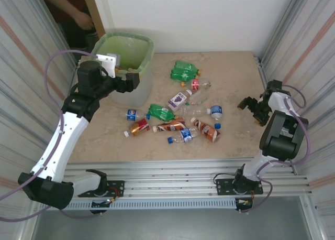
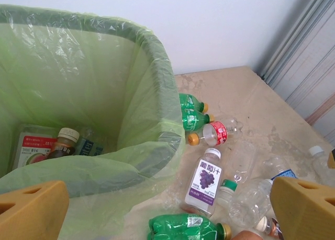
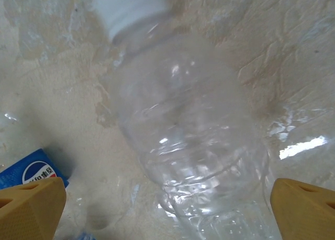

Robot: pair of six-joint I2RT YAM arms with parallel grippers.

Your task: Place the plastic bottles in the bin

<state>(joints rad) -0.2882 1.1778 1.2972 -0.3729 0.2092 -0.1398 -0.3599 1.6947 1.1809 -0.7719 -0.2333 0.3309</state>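
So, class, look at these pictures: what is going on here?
Two robot arms are clearing bottles off a table into a bin. The left gripper hangs open by the bin's rim, and a few bottles lie inside. The right gripper hovers open over a clear bottle. About a dozen more lie loose.

White arms point(image 1: 55, 145), black joints point(image 1: 89, 72), lilac cables point(image 1: 63, 53), tan fingertips point(image 2: 31, 208)

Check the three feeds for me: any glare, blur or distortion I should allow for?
Top external: even light, soft shadows, no strong glare. Left wrist: sharp, with sheen on the green bag lining the bin. Right wrist: very close on a clear bottle, soft focus, a bright glare streak on the table beside it.
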